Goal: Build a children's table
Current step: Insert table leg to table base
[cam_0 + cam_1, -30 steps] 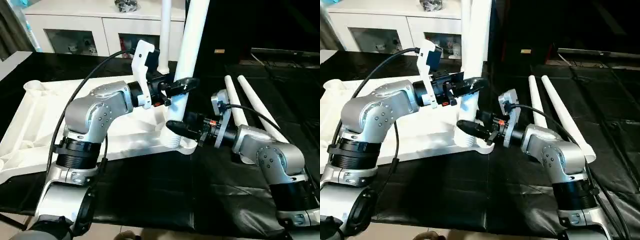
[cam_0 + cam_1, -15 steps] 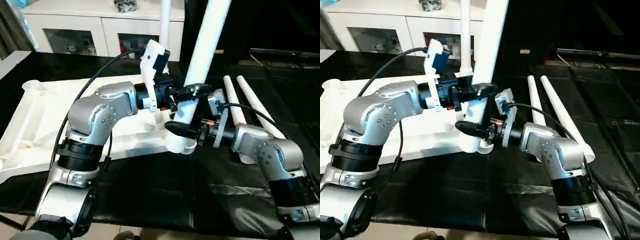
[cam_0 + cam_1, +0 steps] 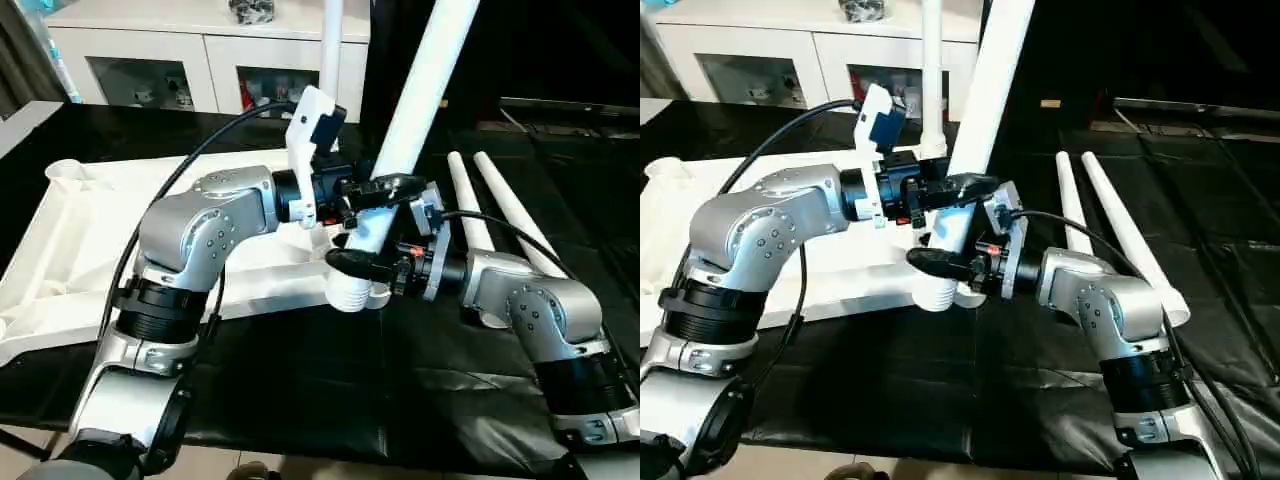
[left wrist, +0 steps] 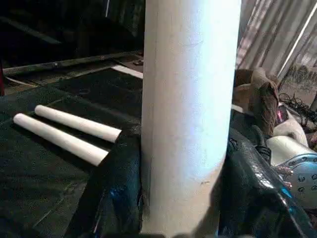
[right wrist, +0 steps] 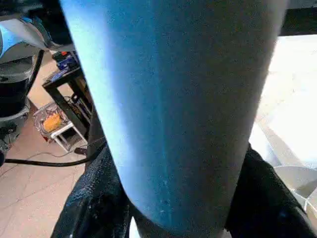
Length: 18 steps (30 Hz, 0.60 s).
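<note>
Both end effectors clench one leg (image 3: 415, 95) leaning toward one o'clock: left (image 3: 385, 187) above right (image 3: 357, 262).

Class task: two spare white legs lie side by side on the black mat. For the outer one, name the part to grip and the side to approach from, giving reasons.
Grip the outer leg near its middle, coming from above. It lies flat and is a round tapered tube, so jaws set across it would straddle it. Its neighbour lies close alongside, so a sideways approach looks blocked; mid-length should keep it balanced.
</note>
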### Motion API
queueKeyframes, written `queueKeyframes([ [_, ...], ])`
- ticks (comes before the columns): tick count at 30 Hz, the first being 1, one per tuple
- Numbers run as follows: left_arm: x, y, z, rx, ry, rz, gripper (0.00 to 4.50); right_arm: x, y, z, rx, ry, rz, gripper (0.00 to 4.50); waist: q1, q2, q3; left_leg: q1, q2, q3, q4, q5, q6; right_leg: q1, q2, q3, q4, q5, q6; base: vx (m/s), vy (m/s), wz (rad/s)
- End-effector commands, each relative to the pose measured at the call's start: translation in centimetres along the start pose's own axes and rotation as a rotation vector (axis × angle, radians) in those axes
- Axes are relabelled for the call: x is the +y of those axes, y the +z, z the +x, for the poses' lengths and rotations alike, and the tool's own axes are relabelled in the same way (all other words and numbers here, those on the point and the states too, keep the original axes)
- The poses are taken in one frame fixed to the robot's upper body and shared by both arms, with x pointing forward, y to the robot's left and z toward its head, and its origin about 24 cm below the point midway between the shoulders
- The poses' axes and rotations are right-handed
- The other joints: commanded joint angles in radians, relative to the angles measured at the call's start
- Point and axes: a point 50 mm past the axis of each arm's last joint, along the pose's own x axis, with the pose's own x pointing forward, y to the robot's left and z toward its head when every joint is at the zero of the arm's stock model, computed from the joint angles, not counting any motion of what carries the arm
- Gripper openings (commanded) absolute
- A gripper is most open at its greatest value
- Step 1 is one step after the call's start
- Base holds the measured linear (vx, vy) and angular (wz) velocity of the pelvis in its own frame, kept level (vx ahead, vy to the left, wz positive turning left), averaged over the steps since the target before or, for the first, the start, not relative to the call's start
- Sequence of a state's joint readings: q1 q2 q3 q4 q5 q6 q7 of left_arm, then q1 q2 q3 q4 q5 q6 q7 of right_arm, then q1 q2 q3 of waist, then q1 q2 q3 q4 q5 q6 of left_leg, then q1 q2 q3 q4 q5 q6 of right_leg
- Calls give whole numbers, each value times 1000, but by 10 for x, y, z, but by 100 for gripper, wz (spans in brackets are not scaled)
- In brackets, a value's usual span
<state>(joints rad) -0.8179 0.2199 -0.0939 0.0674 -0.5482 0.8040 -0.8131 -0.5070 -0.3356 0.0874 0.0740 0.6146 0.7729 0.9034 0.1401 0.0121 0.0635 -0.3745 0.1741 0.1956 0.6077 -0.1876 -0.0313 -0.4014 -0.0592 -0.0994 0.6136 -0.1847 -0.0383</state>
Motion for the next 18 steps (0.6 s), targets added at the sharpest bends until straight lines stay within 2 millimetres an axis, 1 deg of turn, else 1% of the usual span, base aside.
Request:
queueKeyframes([
  [1,-6,14,4,-22,-52,52,185,-4,-1,-3,21,-38,-4,204,-4,-17,-84,10,56,-30,-53,-31,46,61,-96,66,-71,-201,-114,0,0,0],
  [5,-4,15,4,-29,-39,52,185,-4,0,-4,13,-38,17,204,-4,-18,-85,10,56,-30,-53,-29,47,62,-96,65,-71,-195,-115,0,0,0],
  [6,-4,15,4,-29,-39,52,185,-4,0,-4,12,-38,18,239,-4,-18,-85,9,57,-30,-53,-28,48,62,-96,65,-70,-189,-117,0,0,0],
  [7,-4,15,4,-30,-38,52,185,-4,0,-4,10,-37,21,239,-4,-18,-85,9,57,-30,-53,-29,48,62,-97,65,-70,-188,-119,0,0,0],
  [9,-3,15,3,-31,-33,53,185,-5,1,-4,2,-42,26,275,-4,-17,-85,9,57,-30,-53,-28,49,62,-97,66,-70,-185,-123,0,0,0],
  [10,-2,16,3,-32,-29,52,185,-6,2,-5,1,-53,21,275,-3,-15,-86,10,57,-30,-53,-28,48,62,-97,65,-70,-185,-124,0,0,0],
  [11,-2,16,3,-33,-28,52,185,-6,3,-6,1,-61,18,283,-4,-17,-85,9,57,-30,-53,-31,47,62,-97,66,-71,-187,-123,0,0,0],
  [12,-2,16,3,-33,-28,53,185,-6,2,-6,5,-62,15,285,-3,-15,-85,10,56,-30,-53,-32,45,62,-97,65,-70,-189,-123,0,0,0],
  [14,-2,16,3,-33,-28,53,185,-6,2,-7,9,-58,13,286,-4,-16,-85,10,57,-30,-53,-34,44,63,-97,66,-70,-189,-122,0,0,0],
  [18,-1,16,2,-30,-30,54,185,-5,2,-7,9,-48,15,286,-4,-14,-85,9,57,-31,-53,-32,45,63,-97,65,-70,-182,-125,0,0,0],
])
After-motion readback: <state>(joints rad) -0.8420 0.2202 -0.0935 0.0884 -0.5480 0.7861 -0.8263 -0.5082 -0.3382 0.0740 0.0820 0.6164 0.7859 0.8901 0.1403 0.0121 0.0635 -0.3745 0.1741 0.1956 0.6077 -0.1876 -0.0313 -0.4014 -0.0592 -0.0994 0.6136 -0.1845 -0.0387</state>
